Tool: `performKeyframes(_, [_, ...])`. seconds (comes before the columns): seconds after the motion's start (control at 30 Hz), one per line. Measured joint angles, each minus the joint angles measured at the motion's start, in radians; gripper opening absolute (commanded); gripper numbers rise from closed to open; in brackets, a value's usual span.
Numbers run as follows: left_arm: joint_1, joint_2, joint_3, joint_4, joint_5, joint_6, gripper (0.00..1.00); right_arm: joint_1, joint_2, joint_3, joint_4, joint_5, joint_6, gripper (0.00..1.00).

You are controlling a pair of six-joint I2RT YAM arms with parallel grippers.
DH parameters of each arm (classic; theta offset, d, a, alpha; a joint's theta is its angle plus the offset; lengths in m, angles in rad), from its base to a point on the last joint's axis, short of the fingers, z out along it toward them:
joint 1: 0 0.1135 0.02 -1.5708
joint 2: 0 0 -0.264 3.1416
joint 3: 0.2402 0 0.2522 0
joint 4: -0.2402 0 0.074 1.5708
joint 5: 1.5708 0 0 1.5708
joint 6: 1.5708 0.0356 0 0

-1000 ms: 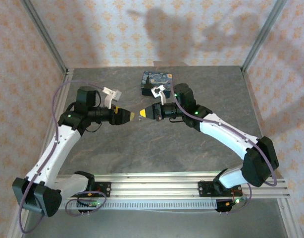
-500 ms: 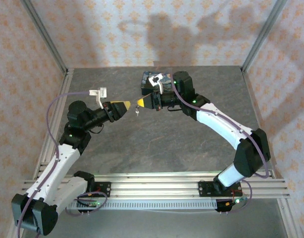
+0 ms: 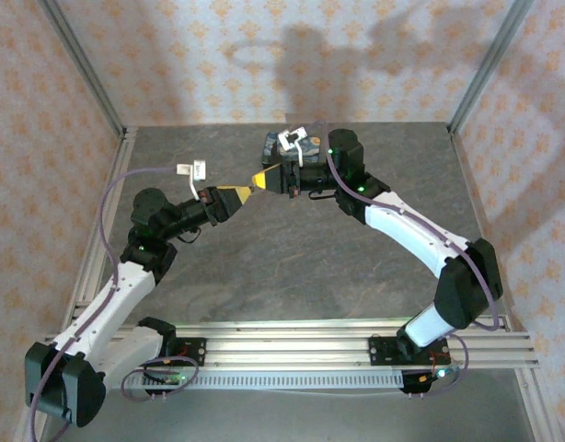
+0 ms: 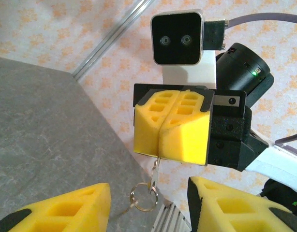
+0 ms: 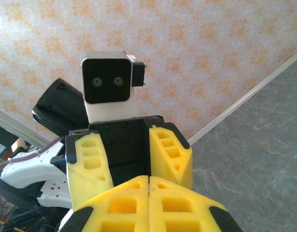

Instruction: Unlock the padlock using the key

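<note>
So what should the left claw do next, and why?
Probably close the left claw on the key. It dangles with its ring below the shut right claw, and in the left wrist view it sits between the left claw's open fingers, though depth is hard to judge.
</note>
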Motion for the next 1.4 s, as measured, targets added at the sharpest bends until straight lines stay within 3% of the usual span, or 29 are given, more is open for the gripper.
performKeyframes(0.67, [-0.010, 0.029, 0.000, 0.007, 0.015, 0.001, 0.27, 0.002, 0.000, -0.021, 0.027, 0.000, 0.021, 0.00])
performKeyframes(0.87, [-0.019, 0.034, 0.000, 0.007, 0.024, 0.004, 0.16, 0.003, 0.000, -0.021, 0.027, 0.000, 0.020, 0.00])
performKeyframes(1.03, [-0.021, 0.034, 0.004, 0.004, 0.028, 0.013, 0.00, 0.003, 0.000, -0.021, 0.027, 0.006, 0.019, 0.00])
performKeyframes(1.4, [-0.021, 0.012, 0.010, -0.082, 0.009, 0.083, 0.00, 0.008, 0.000, -0.039, 0.027, 0.024, 0.017, 0.00])
